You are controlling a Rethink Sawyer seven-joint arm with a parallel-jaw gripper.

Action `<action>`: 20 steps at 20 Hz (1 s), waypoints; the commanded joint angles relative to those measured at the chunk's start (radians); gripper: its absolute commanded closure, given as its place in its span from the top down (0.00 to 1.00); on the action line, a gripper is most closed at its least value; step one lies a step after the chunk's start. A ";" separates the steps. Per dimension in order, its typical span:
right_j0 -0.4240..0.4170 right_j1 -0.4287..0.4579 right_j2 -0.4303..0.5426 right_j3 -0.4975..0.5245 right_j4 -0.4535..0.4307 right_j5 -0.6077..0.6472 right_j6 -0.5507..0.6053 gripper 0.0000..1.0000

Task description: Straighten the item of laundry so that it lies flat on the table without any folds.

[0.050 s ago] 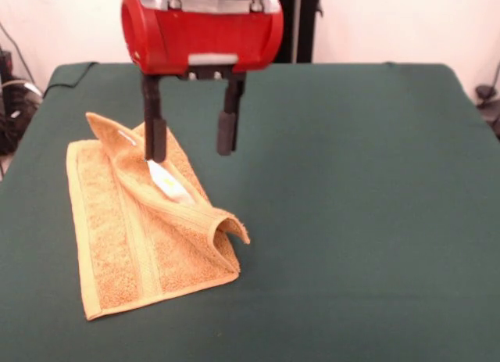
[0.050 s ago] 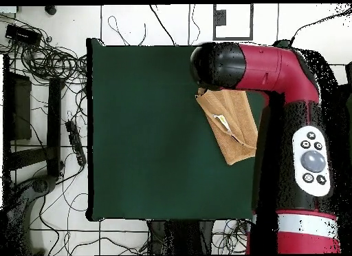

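The item of laundry [image 1: 133, 229], an orange-tan terry towel, lies on the left part of the green table [image 1: 351, 221]. Its right side is folded over in a long diagonal flap, with a raised curl at the near end and a white tag showing on the fold. My gripper [image 1: 191, 149] hangs open high above the towel's far part; one finger [image 1: 155, 139] is over the fold and the other is past the towel's edge, holding nothing. In the overhead view the towel [image 2: 234, 126] lies at the table's right edge, partly under the arm.
The red arm [image 2: 275, 74] covers the right edge of the table in the overhead view. Cables and equipment lie on the floor left of the table [image 2: 48, 115].
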 commanded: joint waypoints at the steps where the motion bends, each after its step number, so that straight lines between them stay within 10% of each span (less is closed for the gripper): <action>1: -0.009 0.037 0.161 0.164 -0.063 -0.045 -0.245 1.00; 20: -0.024 0.055 0.173 0.235 -0.102 -0.136 -0.125 1.00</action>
